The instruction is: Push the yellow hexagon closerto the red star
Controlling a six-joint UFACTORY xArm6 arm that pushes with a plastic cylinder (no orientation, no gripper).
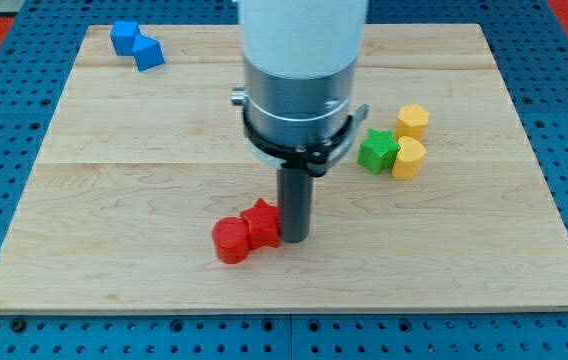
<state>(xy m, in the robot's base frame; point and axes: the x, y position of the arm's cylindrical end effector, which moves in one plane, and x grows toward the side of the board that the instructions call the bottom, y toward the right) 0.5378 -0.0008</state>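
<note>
Red cylinder is sitting nearest, touching the red star; my tip is resting beside the star. My hand is showing. Yellow hexagon is waiting far right, near the green star, unpushed.

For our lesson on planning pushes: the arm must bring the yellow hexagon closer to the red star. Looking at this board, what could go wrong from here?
1. My tip sits against the red star, far from the yellow hexagon; moving off carelessly could drag the star or the red cylinder touching it.
2. The green star and another yellow block crowd the hexagon, so a push may shove them along or deflect it.
</note>
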